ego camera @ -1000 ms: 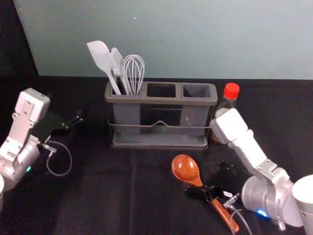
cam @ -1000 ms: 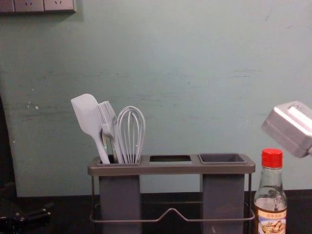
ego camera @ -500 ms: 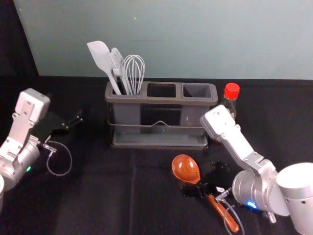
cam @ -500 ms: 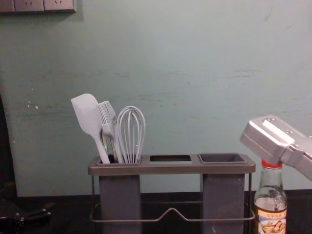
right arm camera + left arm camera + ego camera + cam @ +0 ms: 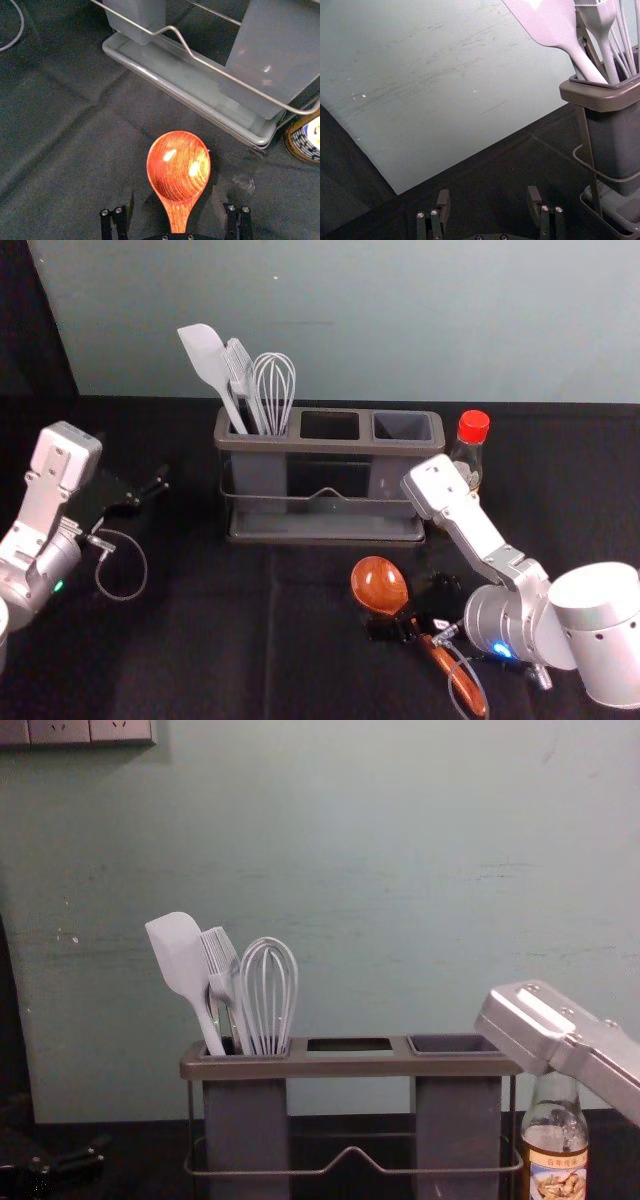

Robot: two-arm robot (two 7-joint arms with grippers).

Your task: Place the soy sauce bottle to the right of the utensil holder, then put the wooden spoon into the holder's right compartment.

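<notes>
The wooden spoon shone reddish-brown (nicely grained); the right gripper stood wide astride its neck, the left gripper wide, left of the utensil holder.

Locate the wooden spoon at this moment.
In the head view, right of centre, the wooden spoon lies on the black cloth before the utensil holder, the open right gripper at its neck.

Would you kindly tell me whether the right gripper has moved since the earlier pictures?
Yes; in the head view, the right gripper has shifted slightly to the robot's left, judged against the utensil holder.
</notes>
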